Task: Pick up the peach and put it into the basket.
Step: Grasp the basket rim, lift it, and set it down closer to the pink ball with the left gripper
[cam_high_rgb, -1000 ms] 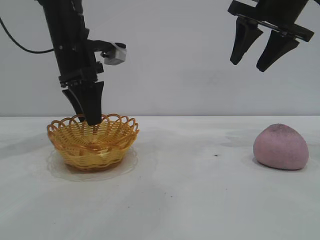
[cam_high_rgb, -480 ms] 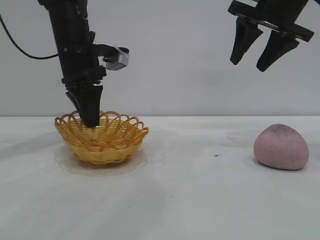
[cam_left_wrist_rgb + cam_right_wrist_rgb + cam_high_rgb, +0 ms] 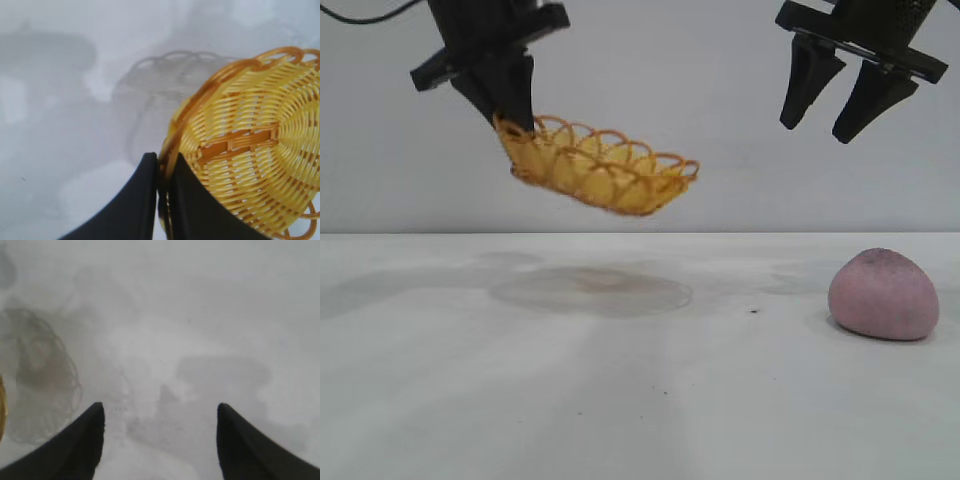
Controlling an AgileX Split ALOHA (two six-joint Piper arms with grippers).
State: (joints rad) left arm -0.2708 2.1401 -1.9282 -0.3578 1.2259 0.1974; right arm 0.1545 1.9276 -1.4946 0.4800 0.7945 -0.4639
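Note:
The yellow wicker basket (image 3: 600,170) with an orange-brown looped rim hangs tilted in the air at the upper left, its far end lower. My left gripper (image 3: 517,122) is shut on the basket's rim and holds it up; the left wrist view shows my left gripper (image 3: 164,162) pinching the basket's rim (image 3: 235,145). The mauve-pink peach (image 3: 882,295) lies on the table at the right. My right gripper (image 3: 828,125) is open and empty, high above the peach; in the right wrist view my right gripper (image 3: 160,412) shows table below and a sliver of the basket.
The white table (image 3: 620,400) carries the basket's shadow (image 3: 590,290) at centre left. A plain grey wall stands behind. A sliver of the basket (image 3: 2,410) shows at the edge of the right wrist view.
My left gripper has lifted the basket off the table and carried it up and to the right, so it now hangs tilted. The right gripper and the peach have not moved.

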